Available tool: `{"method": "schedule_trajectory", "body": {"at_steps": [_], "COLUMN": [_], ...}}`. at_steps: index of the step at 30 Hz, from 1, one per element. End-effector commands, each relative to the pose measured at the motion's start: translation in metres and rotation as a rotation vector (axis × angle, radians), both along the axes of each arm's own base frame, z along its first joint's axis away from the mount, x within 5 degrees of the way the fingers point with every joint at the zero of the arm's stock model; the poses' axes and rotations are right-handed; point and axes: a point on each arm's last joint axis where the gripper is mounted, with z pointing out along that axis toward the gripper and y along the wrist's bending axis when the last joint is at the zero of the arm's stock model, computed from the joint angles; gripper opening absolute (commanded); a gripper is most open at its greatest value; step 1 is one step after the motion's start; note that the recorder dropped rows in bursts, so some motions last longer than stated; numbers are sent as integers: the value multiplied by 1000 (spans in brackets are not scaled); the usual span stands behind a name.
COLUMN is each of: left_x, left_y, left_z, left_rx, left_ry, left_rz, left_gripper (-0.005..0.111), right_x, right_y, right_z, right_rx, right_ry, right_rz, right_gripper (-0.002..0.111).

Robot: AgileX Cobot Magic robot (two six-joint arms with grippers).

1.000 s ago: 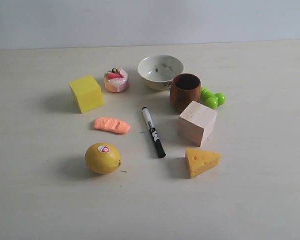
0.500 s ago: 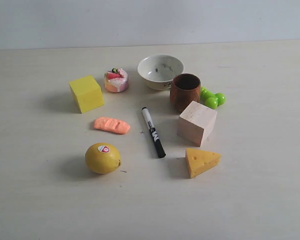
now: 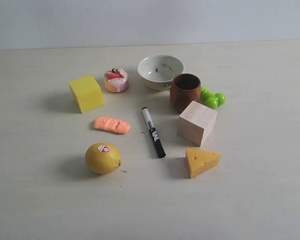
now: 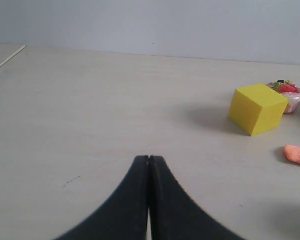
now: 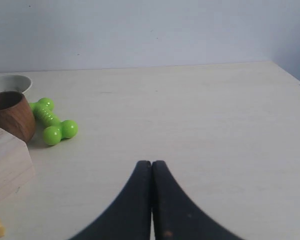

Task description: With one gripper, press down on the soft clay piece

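The soft clay piece [image 3: 112, 125] is a flat salmon-orange lump with a grooved top, lying on the table between the yellow cube [image 3: 86, 93] and the lemon [image 3: 103, 158]. Its end shows at the edge of the left wrist view as the clay piece [image 4: 298, 154], well away from my left gripper [image 4: 149, 159], whose black fingers are pressed together and hold nothing. My right gripper [image 5: 151, 163] is shut too, over bare table, far from the clay. Neither gripper shows in the exterior view.
Around the clay stand a toy cake [image 3: 116, 80], a white bowl [image 3: 160, 71], a brown wooden cup [image 3: 185, 92], a green dumbbell toy [image 3: 212, 97], a black marker [image 3: 153, 132], a pale wooden block [image 3: 197, 122] and a yellow cheese wedge [image 3: 201, 161].
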Motion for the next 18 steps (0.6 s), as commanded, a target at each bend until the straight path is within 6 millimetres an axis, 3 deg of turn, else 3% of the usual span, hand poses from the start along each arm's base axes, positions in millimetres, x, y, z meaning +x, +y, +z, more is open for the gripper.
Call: {"method": "schedule_trajectory", "body": {"at_steps": [1,18], "left_x": [0,0], "left_y": [0,2], "left_z": [-1,-1], "left_rx": [2,4], "left_ry": [-5,-5], "left_rz": [3,41], "left_gripper": [0,0], "right_x": [0,0], "right_y": [0,0], "right_z": [0,0], "right_rx": [-9,-9], "right_ry": [-14,-14], "right_rz": [2,2], "right_gripper": [0,0]}}
